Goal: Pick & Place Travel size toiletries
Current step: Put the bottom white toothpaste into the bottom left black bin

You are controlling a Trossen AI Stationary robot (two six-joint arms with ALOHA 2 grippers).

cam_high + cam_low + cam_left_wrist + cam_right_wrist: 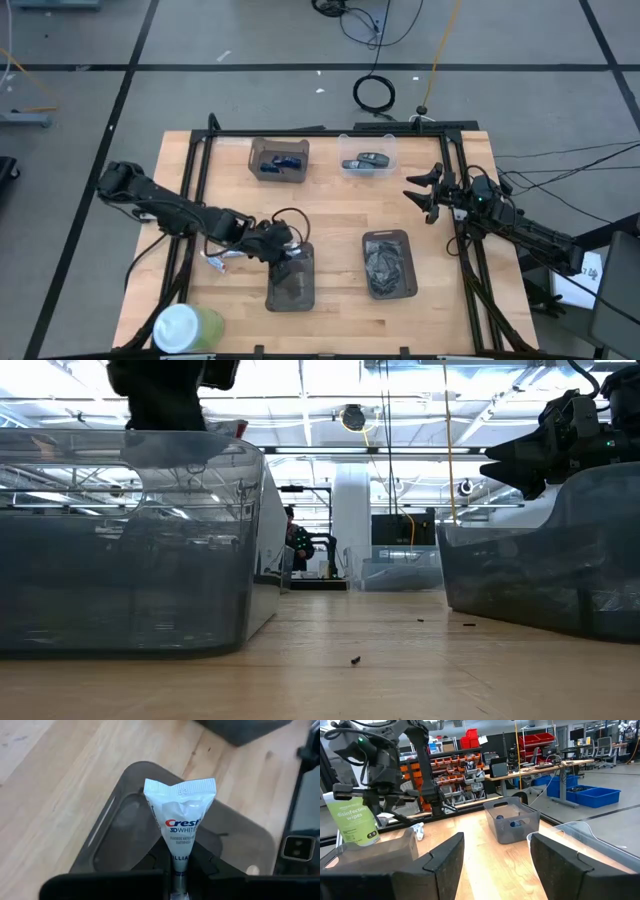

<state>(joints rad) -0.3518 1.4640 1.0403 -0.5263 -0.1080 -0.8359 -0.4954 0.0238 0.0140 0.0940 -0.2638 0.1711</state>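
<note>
My left gripper (288, 255) is shut on a white travel-size toothpaste tube (180, 820) with red and blue print. It hangs over the near-left dark tray (290, 295), whose floor (125, 835) shows below the tube. Another small white tube-like piece (215, 262) lies on the wood beside my left arm. My right gripper (425, 195) stands open at the table's right edge, level, with nothing between its fingers (445, 860). My left gripper pinches the tube's narrow end (179, 862) between its two fingers. The fingers slant down from the table's left and run along the tube. Its flat crimped end (180, 787) sticks out beyond the fingertips, lifted clear above the tray.
A second dark tray (388, 240) sits near right. At the far side stand a dark bin with blue things (278, 147) and a clear bin (390, 145) with small items. A wipes canister (185, 325) stands at the near left corner. A black frame rail (330, 132) edges the table.
</note>
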